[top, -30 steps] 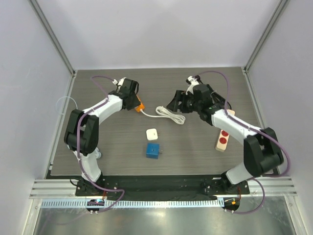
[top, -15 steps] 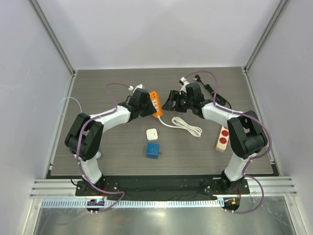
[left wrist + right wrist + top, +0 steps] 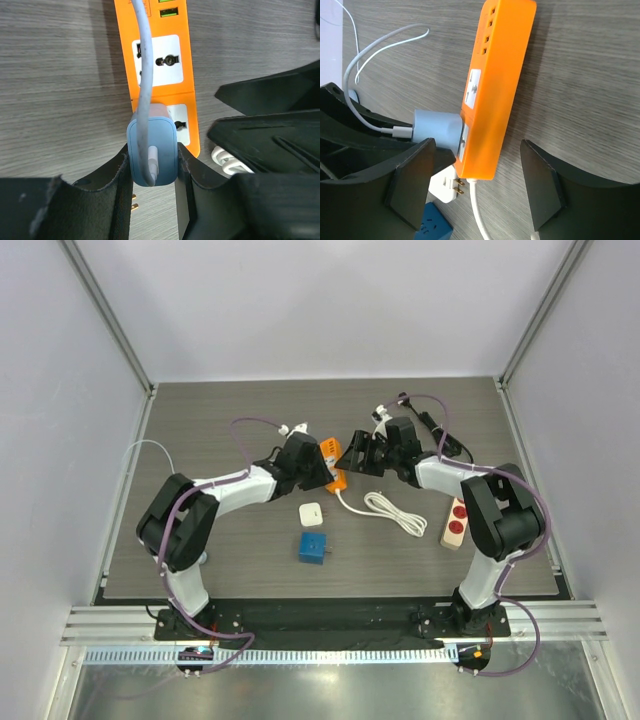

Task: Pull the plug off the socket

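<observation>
**A:** Where was the plug?

**B:** Seated in the orange strip, in the socket nearest its cord end, mid-table. The left claw was clamped on it.

**A:** And the right claw?

**B:** Released, with its fingers still short of the strip, touching neither side. Both arms reached inward, claws facing. It probably needed to close before any pull.
</observation>
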`<state>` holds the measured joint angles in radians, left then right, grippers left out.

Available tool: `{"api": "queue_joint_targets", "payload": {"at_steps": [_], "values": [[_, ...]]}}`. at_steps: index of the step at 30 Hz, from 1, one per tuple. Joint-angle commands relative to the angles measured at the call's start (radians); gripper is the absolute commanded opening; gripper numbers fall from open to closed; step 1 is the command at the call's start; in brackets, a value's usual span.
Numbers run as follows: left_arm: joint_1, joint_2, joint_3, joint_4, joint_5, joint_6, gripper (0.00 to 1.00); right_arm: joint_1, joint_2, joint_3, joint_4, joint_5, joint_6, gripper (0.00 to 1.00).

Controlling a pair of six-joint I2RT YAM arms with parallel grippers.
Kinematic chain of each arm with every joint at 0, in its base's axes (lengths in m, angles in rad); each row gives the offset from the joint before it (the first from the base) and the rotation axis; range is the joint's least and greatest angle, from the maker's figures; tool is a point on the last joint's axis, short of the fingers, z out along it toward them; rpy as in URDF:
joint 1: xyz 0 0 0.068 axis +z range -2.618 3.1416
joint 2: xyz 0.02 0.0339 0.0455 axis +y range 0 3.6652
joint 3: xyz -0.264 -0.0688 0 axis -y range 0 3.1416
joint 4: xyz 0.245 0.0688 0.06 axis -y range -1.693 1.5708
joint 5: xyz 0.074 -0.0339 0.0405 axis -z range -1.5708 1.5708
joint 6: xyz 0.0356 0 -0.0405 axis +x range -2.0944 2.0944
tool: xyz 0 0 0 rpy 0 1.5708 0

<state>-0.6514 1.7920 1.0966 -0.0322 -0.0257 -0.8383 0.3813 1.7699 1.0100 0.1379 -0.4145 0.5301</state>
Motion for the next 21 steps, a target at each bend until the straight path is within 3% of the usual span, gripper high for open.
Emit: {"api": "queue_joint_targets", "payload": {"at_steps": [1, 13, 21], "values": [[-0.019, -0.059, 0.003, 0.089, -0.002, -0.008, 0.00, -0.009, 0.025, -0.016, 0.118, -0.069, 0.051, 0.74], [-0.056, -0.095, -0.032, 0.117, -0.028, -0.033, 0.00, -0.021, 0.095, -0.059, 0.253, -0.150, 0.171, 0.70], [-0.074, -0.128, -0.055, 0.126, -0.063, -0.059, 0.00, -0.021, 0.125, -0.065, 0.281, -0.155, 0.183, 0.57]]}}
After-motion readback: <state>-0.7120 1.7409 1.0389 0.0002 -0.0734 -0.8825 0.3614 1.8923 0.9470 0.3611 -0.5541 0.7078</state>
